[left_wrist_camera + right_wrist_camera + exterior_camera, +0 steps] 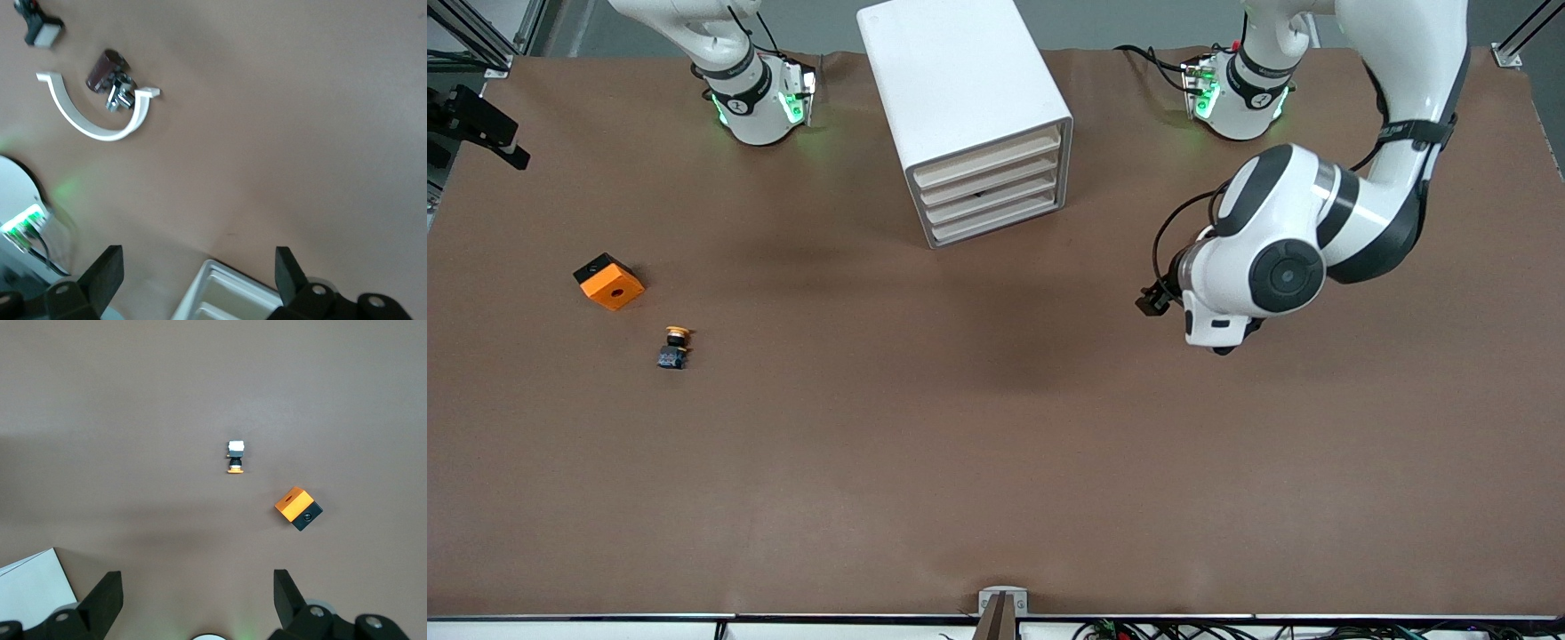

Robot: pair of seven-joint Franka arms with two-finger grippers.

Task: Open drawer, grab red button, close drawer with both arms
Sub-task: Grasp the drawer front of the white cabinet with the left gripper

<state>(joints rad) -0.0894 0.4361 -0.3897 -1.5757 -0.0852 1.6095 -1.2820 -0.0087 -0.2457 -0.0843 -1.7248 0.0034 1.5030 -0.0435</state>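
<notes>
Left gripper [197,273]: black fingers spread wide, holding nothing, over bare brown table [996,462] toward the left arm's end, beside the drawer cabinet.

Right gripper [197,597]: black fingers spread wide, holding nothing; it shows in the front view, at the upper left edge.

Container: white plastic cabinet with four stacked drawers [969,116], between the two arm bases; all four drawer fronts sit flush and closed, so the contents cannot be seen.

Task button with red cap: visible at the top left corner of the left wrist view.

Loose items, toward the right arm's end: small push button with yellow-orange cap on a dark body [675,347], lying on its side; orange cube with a hole and a black face [609,281], near it and farther from the front camera.

Left wrist view only: white curved half-ring [93,113] on the table, with a dark maroon and metal part [110,80] beside it.
</notes>
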